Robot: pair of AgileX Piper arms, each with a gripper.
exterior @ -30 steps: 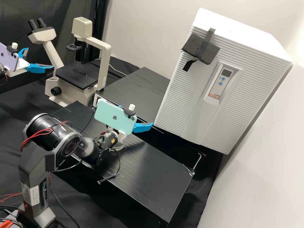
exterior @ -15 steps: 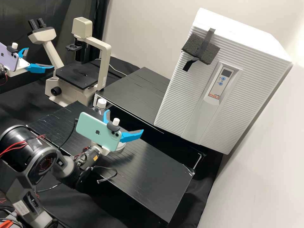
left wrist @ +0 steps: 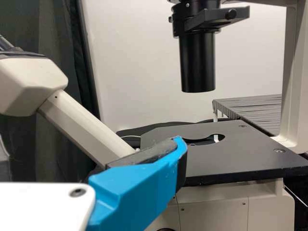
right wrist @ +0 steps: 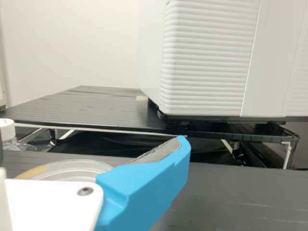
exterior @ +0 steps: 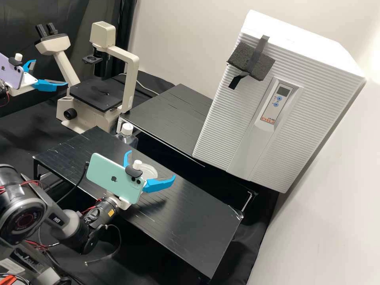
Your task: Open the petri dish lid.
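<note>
The long, low black table (exterior: 198, 225) in front carries a clear round petri dish (exterior: 150, 171). On the black table behind it (exterior: 170, 114) stands a white, ribbed-front incubator (exterior: 225, 126). Black cloth (exterior: 23, 126) covers the bench around and beneath them, and a cream inverted microscope (exterior: 130, 87) stands on it beside the tables.

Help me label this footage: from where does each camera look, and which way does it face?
High view: off the arms, facing forward and down over the black bench; shows left gripper, right gripper.
Left wrist view: on the left arm, facing the cream microscope with black stage; one blue finger shows.
Right wrist view: on the right arm, facing the ribbed white boxy cabinet past the round clear petri dish; one blue finger shows.
High and left wrist views share the microscope.
</note>
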